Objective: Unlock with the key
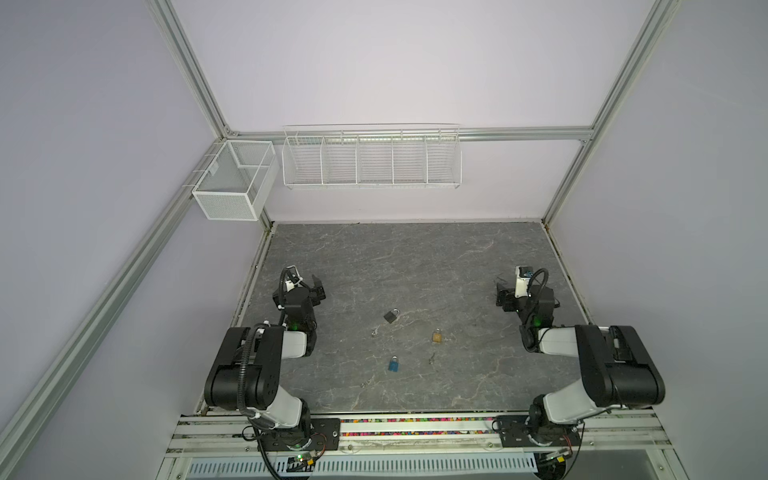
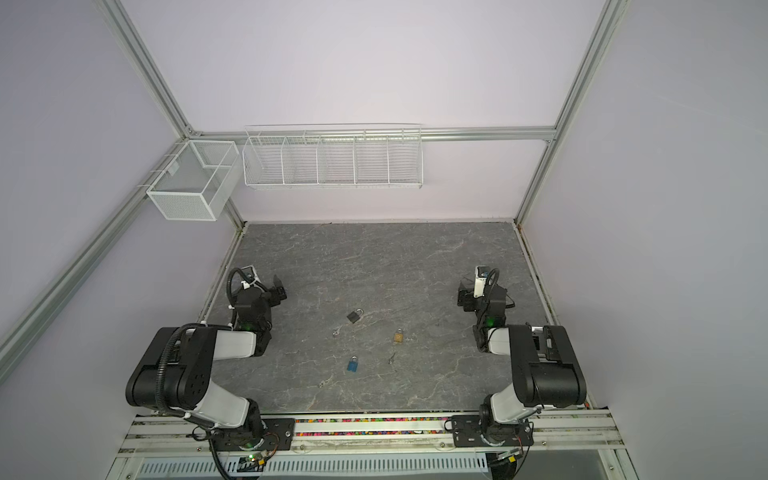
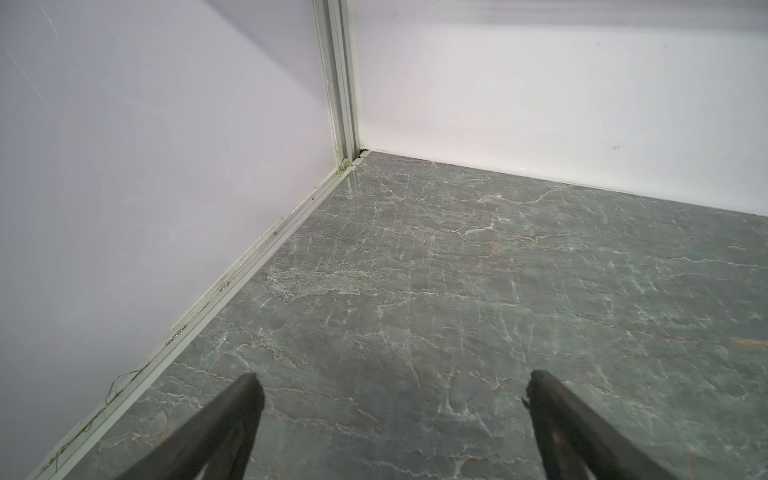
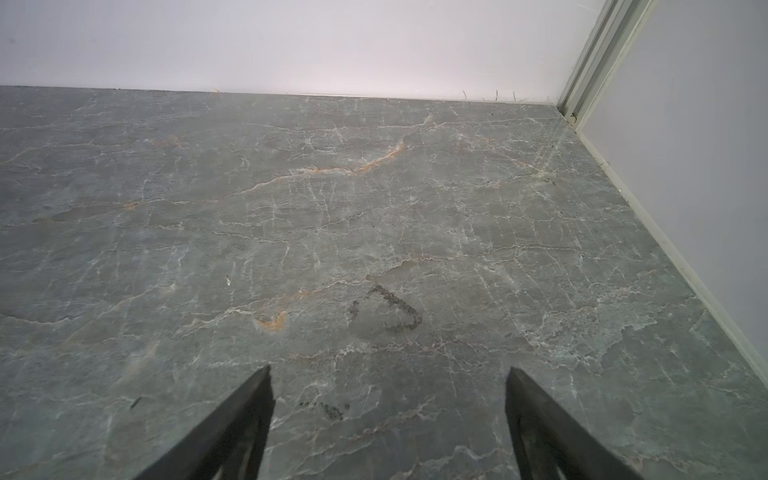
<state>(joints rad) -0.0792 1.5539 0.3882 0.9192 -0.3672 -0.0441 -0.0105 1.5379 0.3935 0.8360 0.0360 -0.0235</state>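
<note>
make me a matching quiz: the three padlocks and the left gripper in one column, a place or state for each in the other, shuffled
Column one
1. black padlock
2. brass padlock
3. blue padlock
4. left gripper

Column two
A. the lock nearest the front in both top views
B. open, holding nothing
C. the lock farthest right in both top views
D. the lock farthest back in both top views

Pairs: 1-D, 2-C, 3-A, 4-B

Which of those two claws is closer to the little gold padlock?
The right gripper. It hovers open, farther back and to the right of the gold padlock; the left gripper is farther off, back-left, beyond the black padlock.
</note>
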